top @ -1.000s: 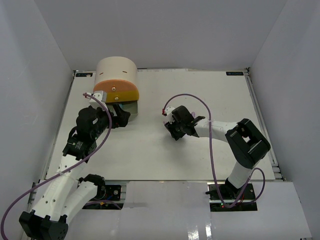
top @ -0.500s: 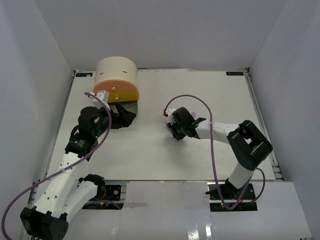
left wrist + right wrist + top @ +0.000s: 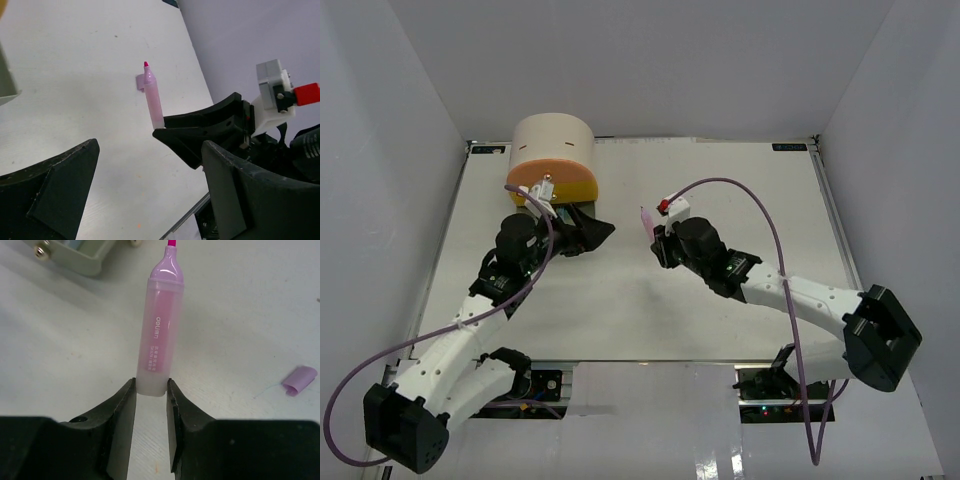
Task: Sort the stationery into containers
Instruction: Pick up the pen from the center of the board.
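Since the earlier frame the right arm has risen, its elbow swinging toward the near right corner, and the left arm has turned its wrist away from the cabinet (image 3: 552,150) toward the table's middle; the right gripper (image 3: 658,238) now shows a pink highlighter (image 3: 159,335) between its fingers, pinched at the blunt tail end alone, the jaws closed to the barrel's width; the left gripper (image 3: 600,232) gapes wide and carries nothing.

The highlighter sits near the table's middle, a little toward the far edge; its long axis stands up at an angle across the right fingers, bare tip leading, aimed up and toward the far edge, right of the cabinet; its loose lilac cap (image 3: 300,380) lies on the table off to one side.

The grey-green drawer (image 3: 75,257) stands pulled out, to the left of the tip; the left gripper lies between tip and drawer, so a handover or a direct drop both look open; a tail-end pinch may let the barrel pivot.
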You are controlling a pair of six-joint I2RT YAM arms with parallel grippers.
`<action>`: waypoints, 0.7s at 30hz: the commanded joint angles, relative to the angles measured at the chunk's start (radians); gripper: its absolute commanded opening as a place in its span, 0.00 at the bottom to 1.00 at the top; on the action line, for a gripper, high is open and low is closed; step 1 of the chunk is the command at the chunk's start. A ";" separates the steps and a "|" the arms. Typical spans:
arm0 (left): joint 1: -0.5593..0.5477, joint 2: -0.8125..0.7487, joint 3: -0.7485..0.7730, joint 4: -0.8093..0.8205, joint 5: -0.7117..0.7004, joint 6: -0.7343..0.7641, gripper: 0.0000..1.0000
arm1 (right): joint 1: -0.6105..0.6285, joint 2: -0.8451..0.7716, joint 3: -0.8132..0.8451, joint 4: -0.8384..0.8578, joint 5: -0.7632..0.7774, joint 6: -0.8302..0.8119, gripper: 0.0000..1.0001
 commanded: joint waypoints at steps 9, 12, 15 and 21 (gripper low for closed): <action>-0.248 0.206 0.049 0.326 -0.239 -0.034 0.87 | 0.154 -0.104 0.025 0.192 0.238 0.080 0.08; -0.261 0.245 0.053 0.381 -0.253 -0.028 0.81 | 0.175 -0.122 0.010 0.216 0.250 0.090 0.08; -0.271 0.273 0.066 0.412 -0.253 -0.025 0.77 | 0.189 -0.135 0.002 0.227 0.266 0.090 0.08; -0.278 0.309 0.066 0.449 -0.243 -0.028 0.63 | 0.192 -0.153 -0.016 0.251 0.269 0.097 0.08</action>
